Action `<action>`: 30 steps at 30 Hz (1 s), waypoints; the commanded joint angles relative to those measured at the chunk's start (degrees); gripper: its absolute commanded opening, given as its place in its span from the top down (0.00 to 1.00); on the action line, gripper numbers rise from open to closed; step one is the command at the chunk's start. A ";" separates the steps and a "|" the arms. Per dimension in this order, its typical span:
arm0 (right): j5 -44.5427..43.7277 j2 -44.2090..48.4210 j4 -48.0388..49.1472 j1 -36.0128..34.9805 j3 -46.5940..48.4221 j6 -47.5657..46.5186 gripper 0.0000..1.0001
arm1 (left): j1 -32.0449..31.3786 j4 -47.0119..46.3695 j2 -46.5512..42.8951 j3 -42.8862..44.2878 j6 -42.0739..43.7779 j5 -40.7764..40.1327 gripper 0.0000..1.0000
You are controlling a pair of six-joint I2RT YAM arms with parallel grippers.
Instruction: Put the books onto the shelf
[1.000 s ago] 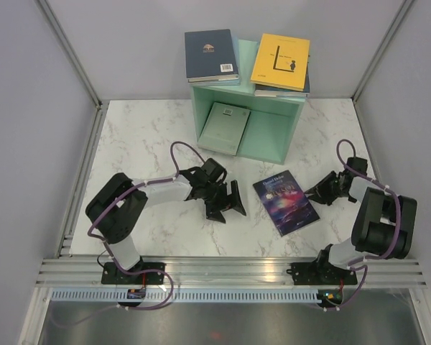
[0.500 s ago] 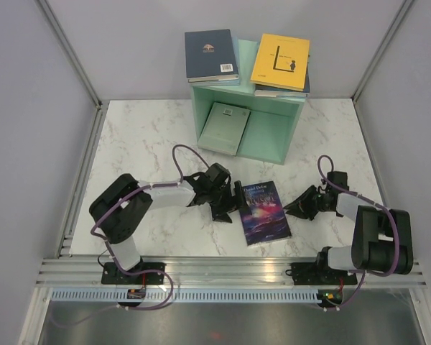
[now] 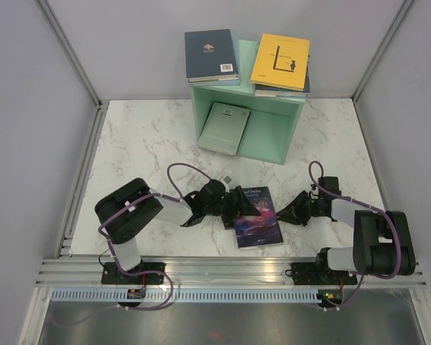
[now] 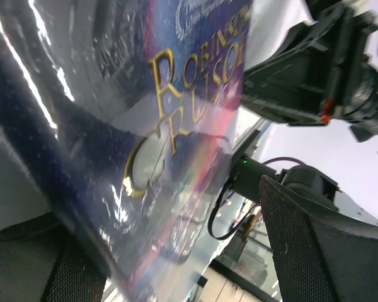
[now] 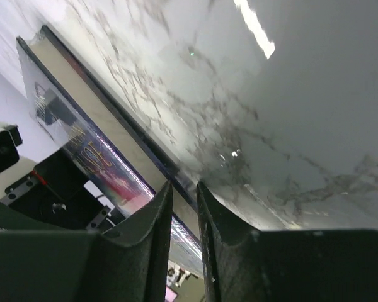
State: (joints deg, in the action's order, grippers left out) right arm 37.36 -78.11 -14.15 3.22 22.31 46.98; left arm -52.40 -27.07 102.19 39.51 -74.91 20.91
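The dark galaxy book lies on the marble table between my two grippers. My left gripper is open wide at its left edge. In the left wrist view the glossy cover fills the space between the pads of the gripper, unclamped. My right gripper stands with only a narrow gap. In the right wrist view its tips press on the book's page edge. The mint-green shelf holds a pale green book. A navy book and a yellow book lie on top.
A dark book lies under the yellow one on the shelf's top. Grey walls and metal rails close in the table at the left, back and right. The arm bases sit on the rail at the near edge.
The right gripper has moved left with the galaxy book at its tips; the book has slid left and turned. The left gripper has come onto the book's left edge.
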 commanded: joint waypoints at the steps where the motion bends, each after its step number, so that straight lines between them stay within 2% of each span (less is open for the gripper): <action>1: -6.17 -1.09 -6.33 -2.08 -5.60 -2.25 0.71 | -1.74 -7.54 3.19 -5.48 -3.39 -7.37 0.10; 5: -5.81 0.06 -6.41 -2.26 -6.66 -2.33 0.72 | -1.65 -8.26 2.75 -4.53 -4.01 -7.11 0.14; 7: -6.08 0.50 -6.68 -2.26 -6.40 -2.86 0.72 | -1.65 -6.95 1.87 -4.09 -3.75 -7.28 0.20; 10: -6.60 -0.12 -7.55 -2.26 -5.26 -3.91 0.72 | -1.74 -3.36 -0.32 -4.00 -2.78 -7.81 0.57; 11: -6.69 -0.38 -7.99 -2.26 -4.99 -4.35 0.72 | -1.65 -2.12 -0.94 -4.00 -2.26 -7.98 0.89; 12: -6.95 -0.64 -8.17 -2.26 -4.64 -4.62 0.72 | -1.65 -0.72 -2.33 -3.91 -1.91 -8.33 0.98; 15: -6.87 -0.91 -8.43 -2.26 -3.59 -5.15 0.70 | -1.65 4.47 -4.36 -3.73 -0.15 -9.04 0.98; 17: -5.47 -0.65 -8.52 -2.26 -2.45 -5.06 0.59 | -1.56 7.71 -6.73 -3.65 1.25 -9.48 0.98; 18: -4.94 -0.21 -8.61 -2.26 -2.01 -4.88 0.51 | -1.48 8.60 -7.61 -3.82 1.70 -9.48 0.98; 19: -3.45 0.40 -8.79 -2.26 -0.70 -4.71 0.35 | -1.39 9.57 -9.71 -3.65 2.66 -9.83 0.98; 21: -2.39 3.29 -10.01 -2.26 0.72 -4.01 0.18 | -0.69 12.56 -11.74 -3.56 3.54 -9.83 0.98; 22: -1.60 4.35 -10.37 -2.26 2.03 -3.57 0.02 | -0.25 13.52 -13.23 -3.56 3.90 -9.66 0.98; 27: 2.70 9.81 -8.62 -2.34 3.10 -1.02 0.02 | 5.63 16.08 -21.59 -3.56 4.25 -6.50 0.98; 30: 7.89 9.73 -1.69 -2.96 0.82 3.81 0.02 | 10.03 16.08 -24.31 -2.51 3.55 -3.26 0.98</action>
State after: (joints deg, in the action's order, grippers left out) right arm 41.60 -68.97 -21.10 0.75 24.12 47.11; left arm -45.78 -8.64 82.65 35.07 -72.38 14.17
